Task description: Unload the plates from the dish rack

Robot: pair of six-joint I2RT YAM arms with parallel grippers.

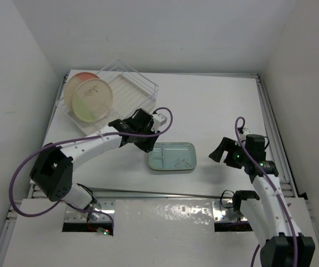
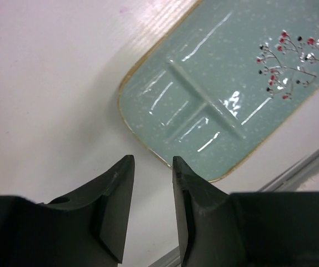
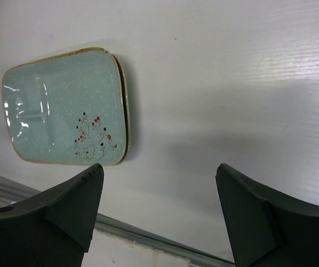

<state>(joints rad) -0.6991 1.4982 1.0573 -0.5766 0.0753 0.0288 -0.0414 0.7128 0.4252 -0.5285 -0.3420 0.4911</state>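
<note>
In the top view, the dish rack (image 1: 140, 83) sits in the far-left corner of the white bench (image 1: 215, 105), turned diagonally to its edges. 2 round plates (image 1: 90, 97) stand tilted in its left half, one behind the other. A teal plate (image 1: 172, 157) lies flat at mid-bench, out of the rack, its long axis running left to right. The left jaws hover at its far-left corner, between it and the rack, which lies near them, up and to the left. The right jaws hang well to the right of the teal plate. The left arm is plainly nearer the round plates, so the next reach looks to be its own. White walls close in on 3 sides, leaving the rack little room toward the left wall.

In the left wrist view, the left jaws are drawn close with a narrow gap and nothing between them. The teal plate (image 2: 220, 83) lies just ahead. The rack is out of sight, so they would need to turn about.

In the right wrist view, the right jaws are spread wide and empty, with the teal plate (image 3: 65, 105) ahead to the left. Its right edge looks doubled, perhaps 2 stacked.
</note>
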